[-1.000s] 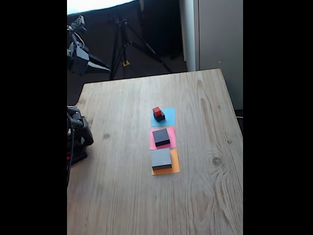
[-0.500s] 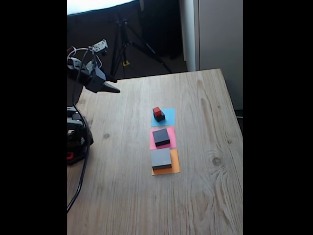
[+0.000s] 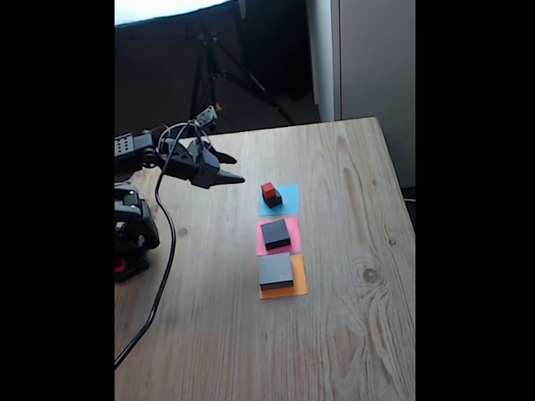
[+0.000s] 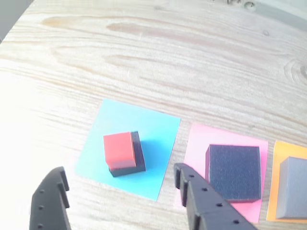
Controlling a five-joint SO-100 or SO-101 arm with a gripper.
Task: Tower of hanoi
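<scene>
The tiny red cube (image 3: 267,190) (image 4: 119,148) sits on the small black cube (image 3: 273,200) (image 4: 139,154), both on the blue paper square (image 3: 287,199) (image 4: 144,122). The medium black block (image 3: 275,233) (image 4: 234,171) rests on the pink paper (image 3: 262,246) (image 4: 199,143). The large grey block (image 3: 275,271) (image 4: 293,187) lies on the orange paper (image 3: 299,284) (image 4: 278,158). My gripper (image 3: 237,168) (image 4: 117,172) hangs open above the table, just left of the red cube in the fixed view. In the wrist view its fingers straddle the stack from the near side and hold nothing.
The arm's base (image 3: 134,234) stands at the table's left edge in the fixed view, with a black cable (image 3: 159,284) trailing toward the front. A tripod (image 3: 209,67) stands on the floor beyond the wooden table (image 3: 351,317). A grey cabinet (image 3: 368,58) is at the back right.
The arm has swung from the far left out over the table and come down, bringing the gripper close to the red cube's stack. The blocks have not moved.
</scene>
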